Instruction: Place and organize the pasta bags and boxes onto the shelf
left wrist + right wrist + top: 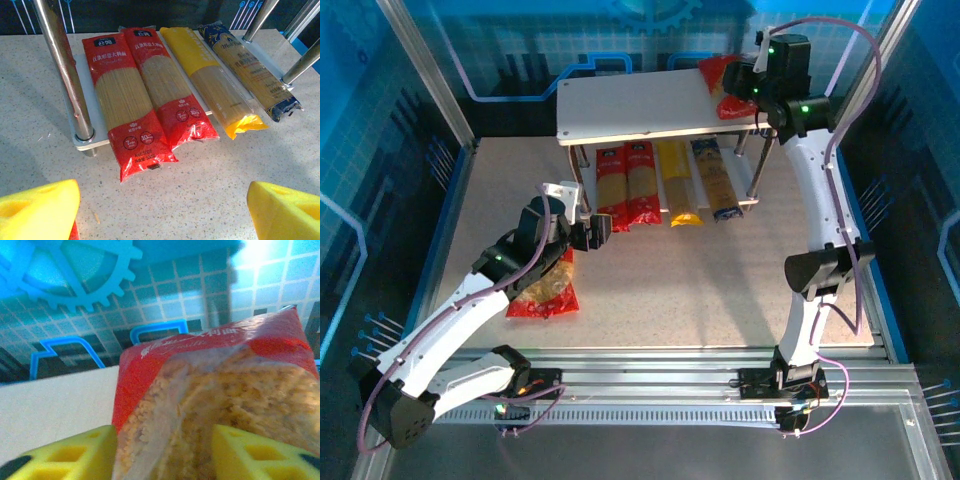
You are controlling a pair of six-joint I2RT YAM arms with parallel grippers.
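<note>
Four long packs [165,95] on shelf's [630,110] lower board. Right gripper [165,450] clamps one bag [225,390] at top board's right end; left gripper [162,210] wide, second bag [548,290] unshelved on surface [700,280]

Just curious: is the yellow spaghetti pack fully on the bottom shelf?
Partly out. The yellow pack lies flat on the bottom board, its near end overhanging the front edge.
</note>
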